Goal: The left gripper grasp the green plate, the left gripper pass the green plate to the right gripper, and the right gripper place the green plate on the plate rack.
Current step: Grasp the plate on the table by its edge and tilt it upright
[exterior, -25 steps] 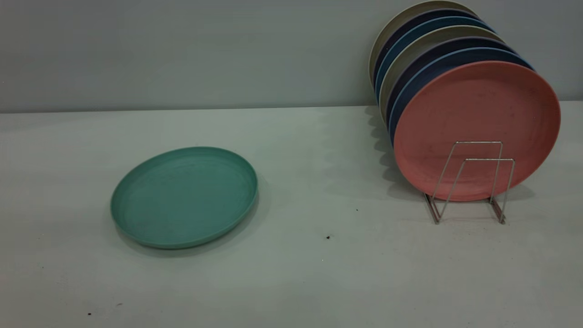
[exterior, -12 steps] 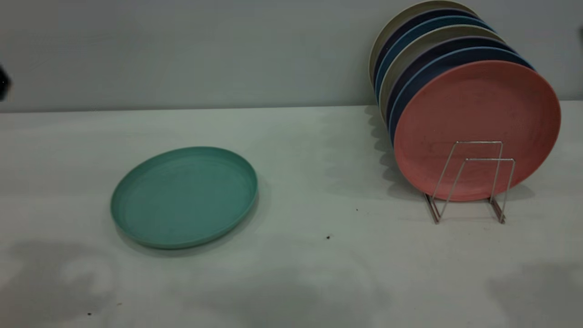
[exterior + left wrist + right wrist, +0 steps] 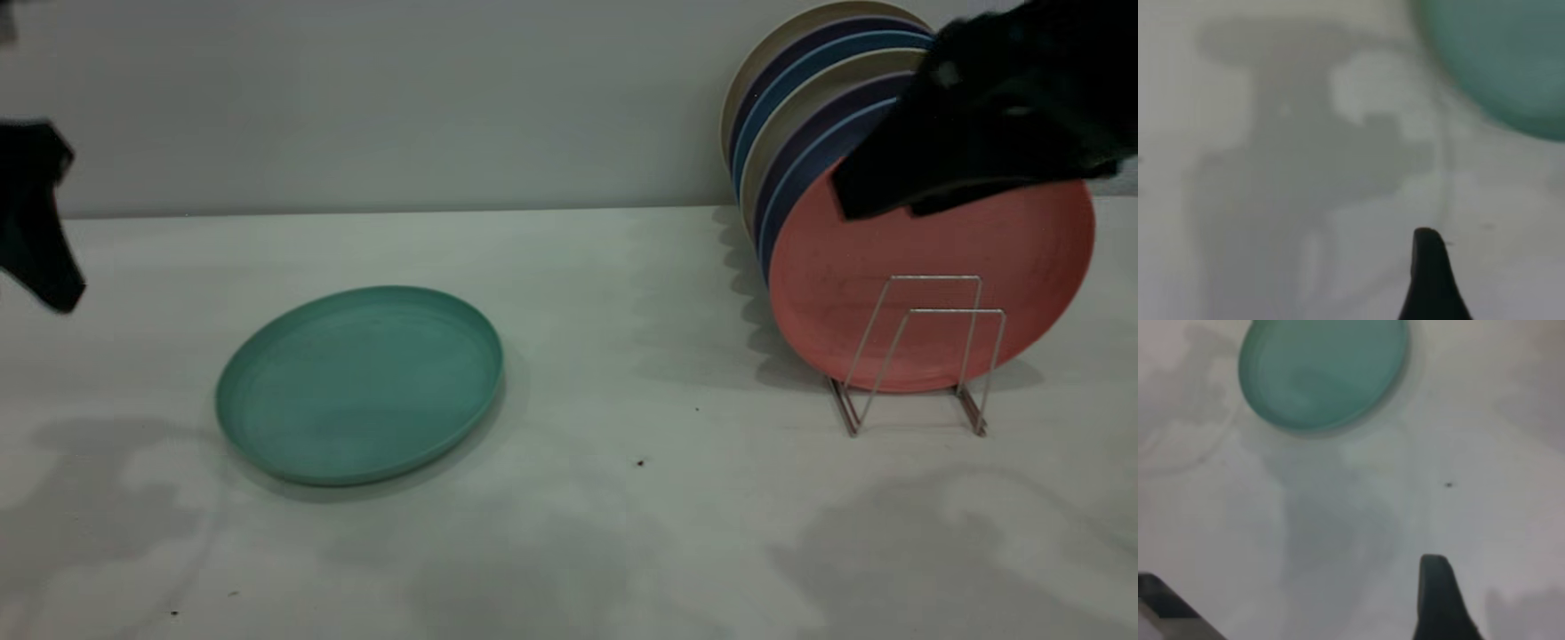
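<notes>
Two arms: the left gripper (image 3: 40,258) at the table's left edge, the right gripper (image 3: 889,191) in front of the plate rack (image 3: 925,356); fingers, I cannot tell.
Green plate (image 3: 360,382): flat, left of centre, untouched.
Progress: nothing done; grasp, handover, racking remain.

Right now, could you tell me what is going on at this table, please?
Nothing is held yet. The green plate lies flat on the table, untouched. The left gripper is at the left edge, above and apart from it. The right gripper hangs in front of the plates standing in the rack, whose front slot is free.
</notes>
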